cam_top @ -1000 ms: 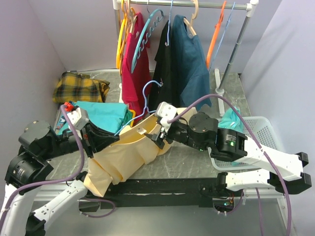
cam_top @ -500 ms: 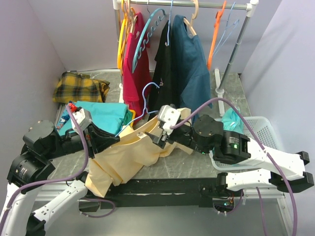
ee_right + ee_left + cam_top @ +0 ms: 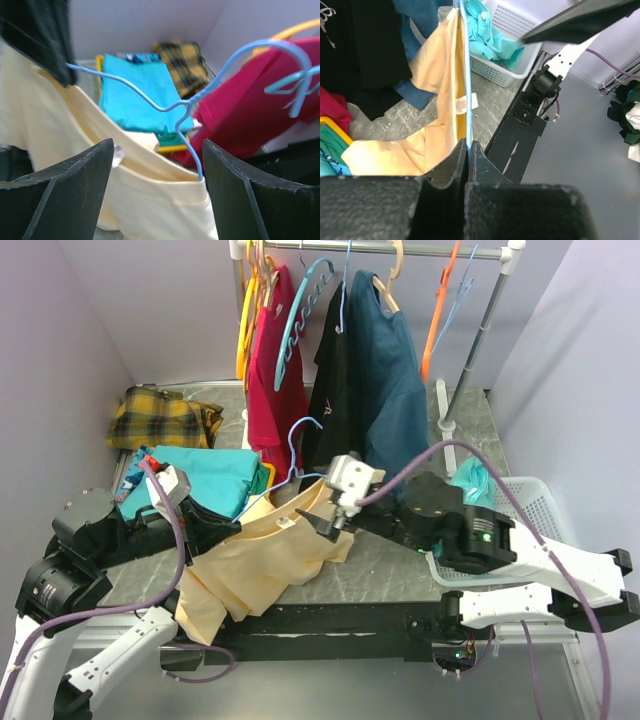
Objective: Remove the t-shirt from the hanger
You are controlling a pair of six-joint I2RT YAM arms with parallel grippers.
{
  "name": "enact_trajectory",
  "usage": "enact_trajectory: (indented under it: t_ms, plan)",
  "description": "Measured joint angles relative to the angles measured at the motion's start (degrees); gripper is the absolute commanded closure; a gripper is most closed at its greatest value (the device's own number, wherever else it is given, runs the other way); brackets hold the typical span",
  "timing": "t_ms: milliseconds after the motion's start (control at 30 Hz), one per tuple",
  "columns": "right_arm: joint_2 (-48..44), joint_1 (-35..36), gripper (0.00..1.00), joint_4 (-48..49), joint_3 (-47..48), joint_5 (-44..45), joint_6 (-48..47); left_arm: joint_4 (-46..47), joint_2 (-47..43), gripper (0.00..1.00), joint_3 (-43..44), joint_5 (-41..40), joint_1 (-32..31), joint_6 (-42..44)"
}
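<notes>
A pale yellow t-shirt (image 3: 262, 558) hangs above the table, still on a thin blue wire hanger (image 3: 296, 454) whose hook sticks up above the collar. My left gripper (image 3: 234, 524) is shut on the hanger's wire at the shirt's left shoulder. In the left wrist view the jaws (image 3: 468, 145) pinch the blue wire (image 3: 465, 75) beside the yellow cloth (image 3: 437, 85). My right gripper (image 3: 329, 524) is open at the shirt's right shoulder. In the right wrist view its fingers (image 3: 75, 180) stand wide apart around the hanger (image 3: 176, 107) and collar (image 3: 150, 200), holding nothing.
A clothes rail (image 3: 400, 250) at the back holds red, black and dark blue garments and spare hangers. A folded teal shirt (image 3: 210, 475) and a plaid cloth (image 3: 160, 418) lie at the left. A white basket (image 3: 530, 502) with teal cloth stands at the right.
My right gripper has barely moved, still open at the collar. The shirt has sunk lower and flatter. The left gripper has kept its hold on the hanger.
</notes>
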Motion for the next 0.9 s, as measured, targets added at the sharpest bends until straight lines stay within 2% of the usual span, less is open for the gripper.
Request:
enact_trajectory:
  t_ms: [167,400,567,900]
  plan:
    - [-2.21,1.05,0.25,-0.24,2.23,-1.90,0.28,-0.04,0.59,0.99,-0.02,0.07,0.00,0.20]
    - [5.09,1.16,0.32,-3.43,10.05,-0.28,2.95,-0.02,0.66,0.99,-0.13,2.34,0.00,1.18]
    - [8.90,1.16,0.34,-6.40,9.86,0.57,4.26,-0.87,0.52,0.99,-0.13,2.23,0.11,1.53]
    - [8.17,1.18,0.35,-6.23,8.33,3.91,5.20,-1.66,0.17,0.99,-0.13,2.36,0.11,1.79]
